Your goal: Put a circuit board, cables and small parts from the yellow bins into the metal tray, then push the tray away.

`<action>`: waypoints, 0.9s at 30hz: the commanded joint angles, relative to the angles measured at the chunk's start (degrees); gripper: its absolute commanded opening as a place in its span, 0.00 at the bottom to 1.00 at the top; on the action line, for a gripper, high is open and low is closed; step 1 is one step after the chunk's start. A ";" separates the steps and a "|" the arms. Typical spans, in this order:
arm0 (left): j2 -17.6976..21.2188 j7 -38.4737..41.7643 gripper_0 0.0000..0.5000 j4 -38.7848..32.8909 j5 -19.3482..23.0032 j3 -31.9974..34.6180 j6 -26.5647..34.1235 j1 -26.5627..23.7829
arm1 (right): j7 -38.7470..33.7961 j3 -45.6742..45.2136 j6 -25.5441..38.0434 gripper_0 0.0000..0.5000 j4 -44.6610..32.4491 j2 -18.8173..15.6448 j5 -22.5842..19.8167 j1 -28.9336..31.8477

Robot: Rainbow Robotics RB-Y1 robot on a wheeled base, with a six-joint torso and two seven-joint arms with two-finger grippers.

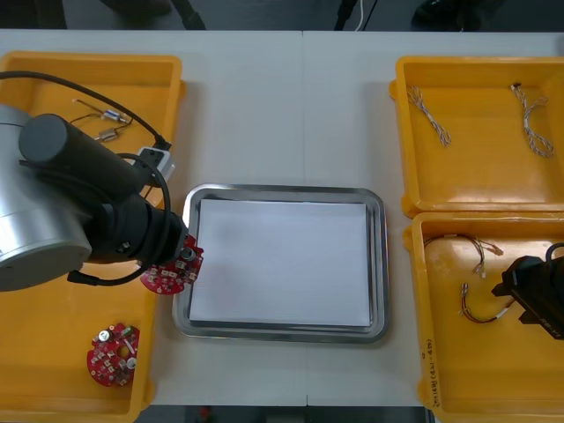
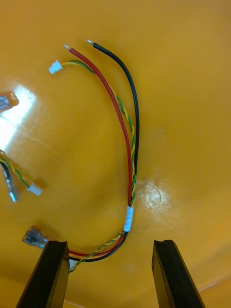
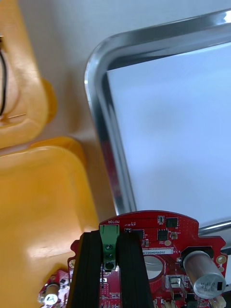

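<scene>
The light table (image 1: pixel 264 106) is pale and matte, with a thin seam (image 1: pixel 302 106) running straight in from its far edge. Dark floor (image 1: pixel 256 13) shows beyond the table's far edge, and a narrow strip beyond its near edge.

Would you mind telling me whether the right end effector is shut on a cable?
No, the right end effector is open, its fingers wide apart above the cable lying on the bin floor.

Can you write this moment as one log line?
left gripper: jaws shut on circuit board, at tray left rim | right gripper: jaws open over cable in yellow bin
</scene>
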 commanded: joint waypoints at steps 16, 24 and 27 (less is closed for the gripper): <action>-4.55 8.24 0.00 5.31 -7.78 -15.49 -9.39 -5.48 | -1.86 4.33 -2.29 1.00 2.00 1.02 3.87 0.01; -4.90 8.59 0.00 8.74 -10.77 -19.54 -13.70 -5.48 | -2.04 5.48 -2.81 1.00 2.00 1.11 5.28 0.45; -4.90 8.86 0.00 9.27 -11.03 -20.50 -14.76 -5.48 | -2.04 5.74 -3.17 1.00 2.09 1.11 5.72 0.62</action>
